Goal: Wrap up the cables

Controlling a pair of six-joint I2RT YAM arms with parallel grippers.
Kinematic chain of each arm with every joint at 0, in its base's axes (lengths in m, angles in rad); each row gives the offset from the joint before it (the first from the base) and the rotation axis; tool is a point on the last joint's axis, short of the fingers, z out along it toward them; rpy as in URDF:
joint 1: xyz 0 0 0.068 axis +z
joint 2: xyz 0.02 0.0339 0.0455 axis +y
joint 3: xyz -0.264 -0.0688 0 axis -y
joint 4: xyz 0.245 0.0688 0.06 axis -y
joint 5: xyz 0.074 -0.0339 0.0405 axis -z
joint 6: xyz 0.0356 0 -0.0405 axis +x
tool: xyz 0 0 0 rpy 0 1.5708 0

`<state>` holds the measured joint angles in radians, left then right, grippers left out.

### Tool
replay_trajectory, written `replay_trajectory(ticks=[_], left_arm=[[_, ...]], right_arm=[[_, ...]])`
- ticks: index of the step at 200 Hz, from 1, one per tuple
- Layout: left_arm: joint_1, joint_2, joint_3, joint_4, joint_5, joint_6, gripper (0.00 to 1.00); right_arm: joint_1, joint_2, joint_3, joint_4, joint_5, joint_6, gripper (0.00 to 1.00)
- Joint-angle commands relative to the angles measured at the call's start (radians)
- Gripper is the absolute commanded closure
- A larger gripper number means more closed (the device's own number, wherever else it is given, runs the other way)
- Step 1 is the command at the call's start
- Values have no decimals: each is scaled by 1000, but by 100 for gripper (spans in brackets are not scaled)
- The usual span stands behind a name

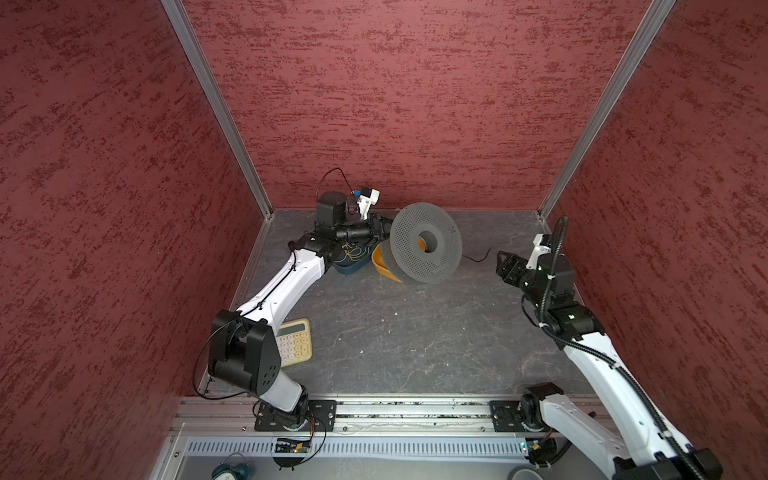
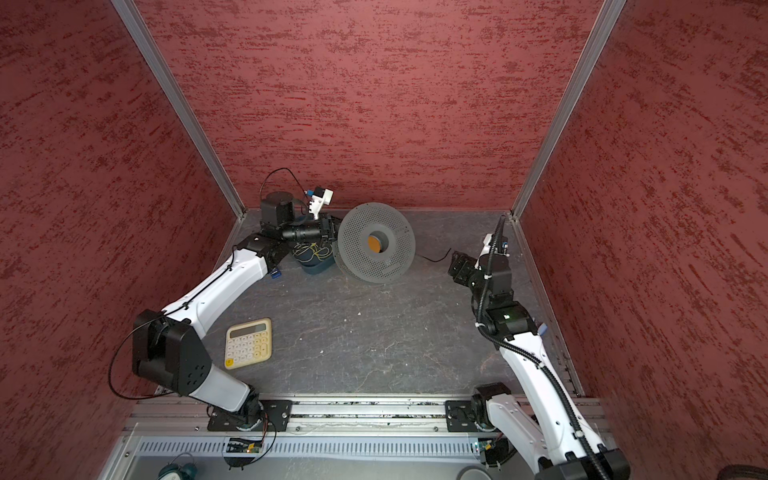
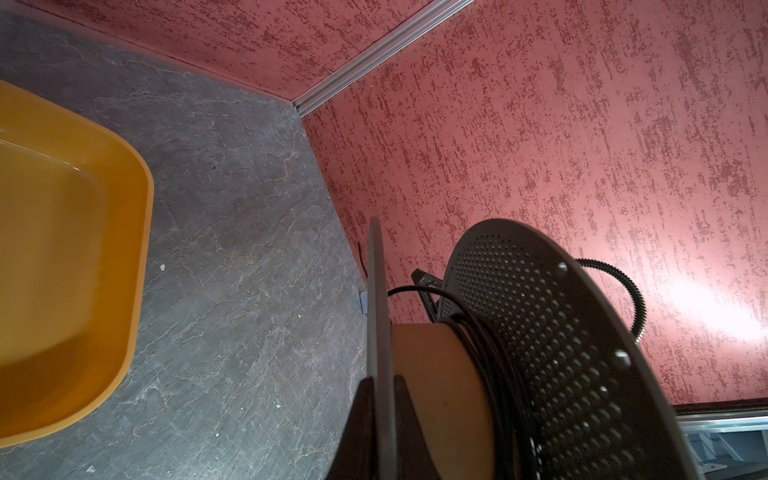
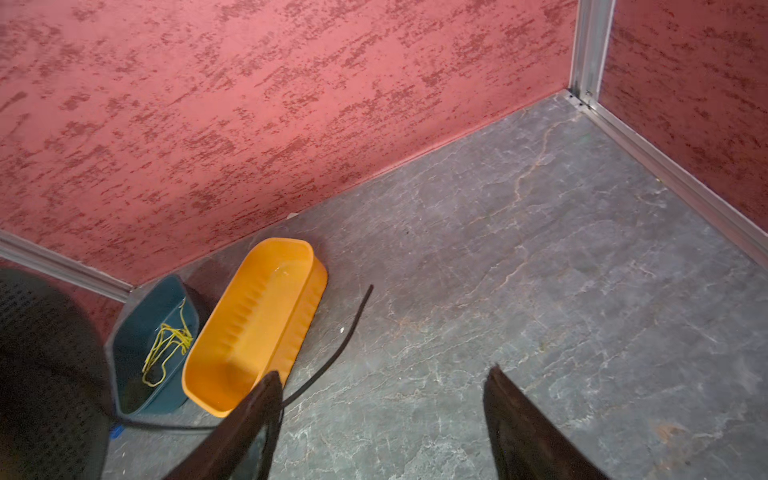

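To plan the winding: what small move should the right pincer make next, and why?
Probably move the open right pincer left to the loose black cable tail and close: it sticks out free in the air beside the spool, which the left pincer clamps.

two trays (image 4: 257, 316) (image 4: 137, 332), one spool (image 1: 415, 220), one calculator (image 2: 248, 343), one black cable (image 4: 356, 320), one yellow wire (image 4: 172, 336).

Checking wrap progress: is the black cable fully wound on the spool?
Partly wound: the thin black cable circles the grey perforated spool, but its free end sticks out in the air above the grey table.
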<state>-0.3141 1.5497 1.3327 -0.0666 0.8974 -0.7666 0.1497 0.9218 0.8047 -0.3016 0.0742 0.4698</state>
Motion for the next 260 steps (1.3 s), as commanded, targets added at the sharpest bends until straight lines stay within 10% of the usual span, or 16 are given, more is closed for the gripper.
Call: replay_trajectory(ticks=[1,260], left_arm=[[5,-45,-1,92,44,-36,100],[-7,-39,-27,128,51,-44,100]], right_arm=[[-53,50,13,8,-115,24,25],[-118,503,-87,748,-653,471,41]])
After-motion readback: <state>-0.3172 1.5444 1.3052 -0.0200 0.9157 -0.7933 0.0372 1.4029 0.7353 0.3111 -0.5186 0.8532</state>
